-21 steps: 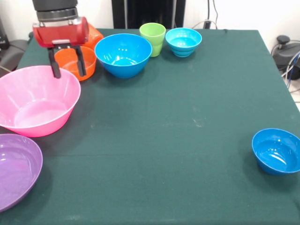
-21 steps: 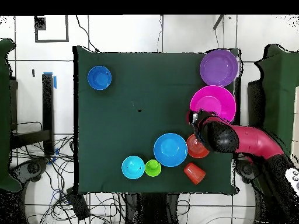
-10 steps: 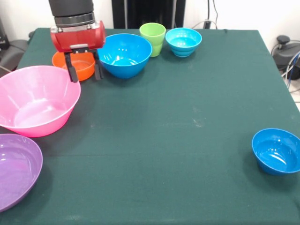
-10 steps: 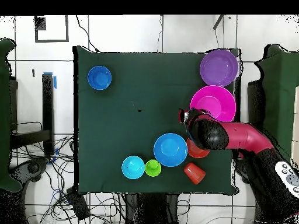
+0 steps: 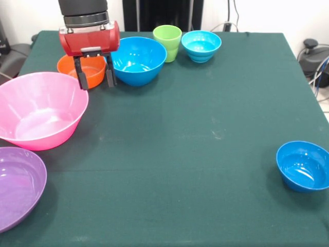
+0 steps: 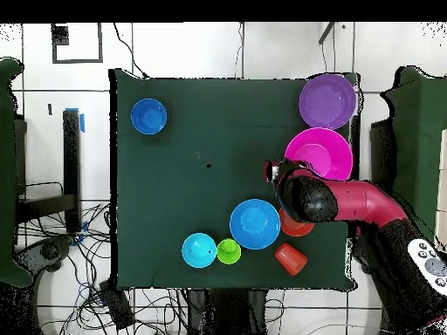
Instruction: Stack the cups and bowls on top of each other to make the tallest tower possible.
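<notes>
Jaws spread and empty, the gripper (image 5: 95, 77) hangs by the small orange bowl (image 5: 82, 70), which looks light, stiff, slick: pinch its thin rim

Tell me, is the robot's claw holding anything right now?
Nothing. The gripper is open and empty, its fingers hanging in front of the orange bowl.

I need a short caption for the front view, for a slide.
Open gripper hanging by the orange bowl and blue bowl; nothing stacked.
</notes>
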